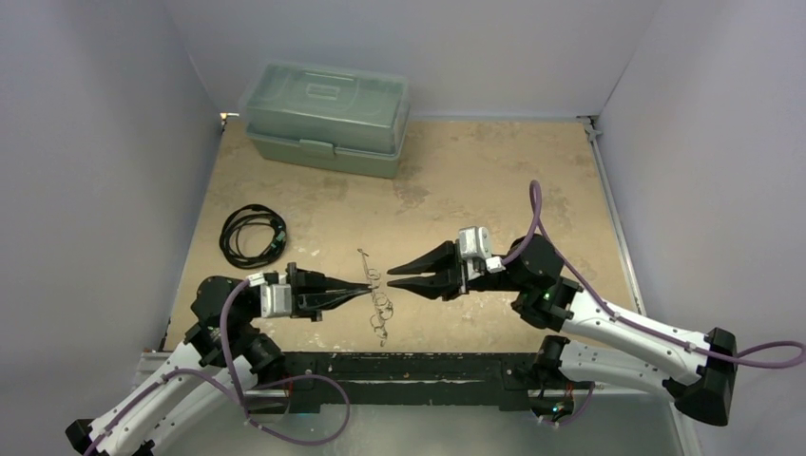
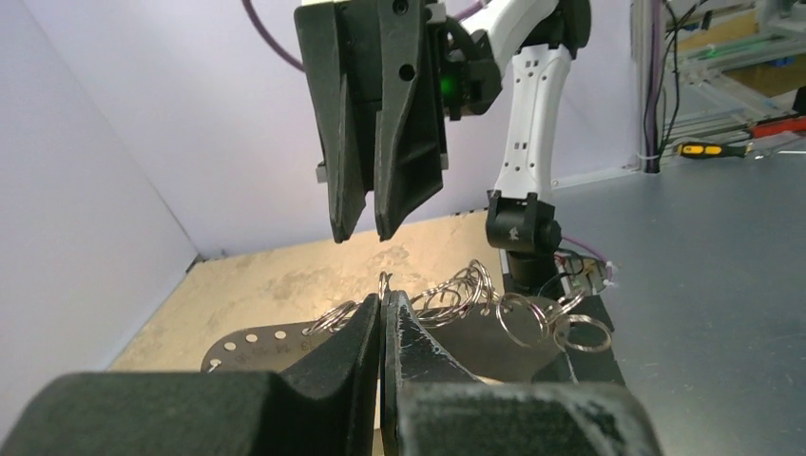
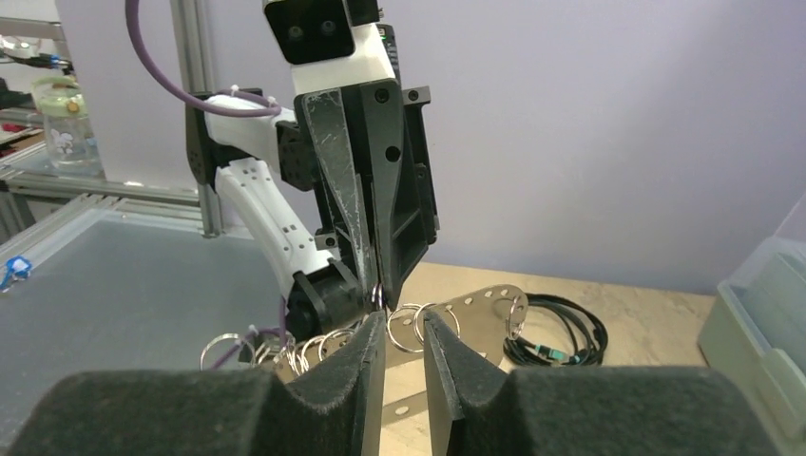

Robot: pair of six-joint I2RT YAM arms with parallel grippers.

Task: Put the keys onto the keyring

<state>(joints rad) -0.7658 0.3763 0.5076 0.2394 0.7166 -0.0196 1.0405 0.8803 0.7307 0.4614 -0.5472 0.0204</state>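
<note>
Pale lavender-grey walls (image 1: 95, 142) close in a tan, blotchy tabletop (image 1: 494, 180) on three sides, and a dark metal rail (image 1: 399, 366) runs along its near edge. Above the middle of the near half hangs the keyring (image 1: 378, 306), a flat metal strip with holes and a cluster of small rings, stretched roughly front to back. Left of the keyring and slightly farther back sits a black coiled cable (image 1: 252, 236). Well beyond the keyring, against the back wall, stands a grey-green translucent toolbox (image 1: 328, 114) with its lid down. The left gripper (image 1: 364, 290) reaches the keyring from the left, its jaws pressed together on one small ring that pokes up between the tips. The right gripper (image 1: 390, 277) faces it from just right of the keyring, its jaws slightly spread with nothing between them, the tips close to the rings. No keys are to be seen on the keyring. Outside the walls, the wrist views show a grey bench surface (image 2: 713, 266).
</note>
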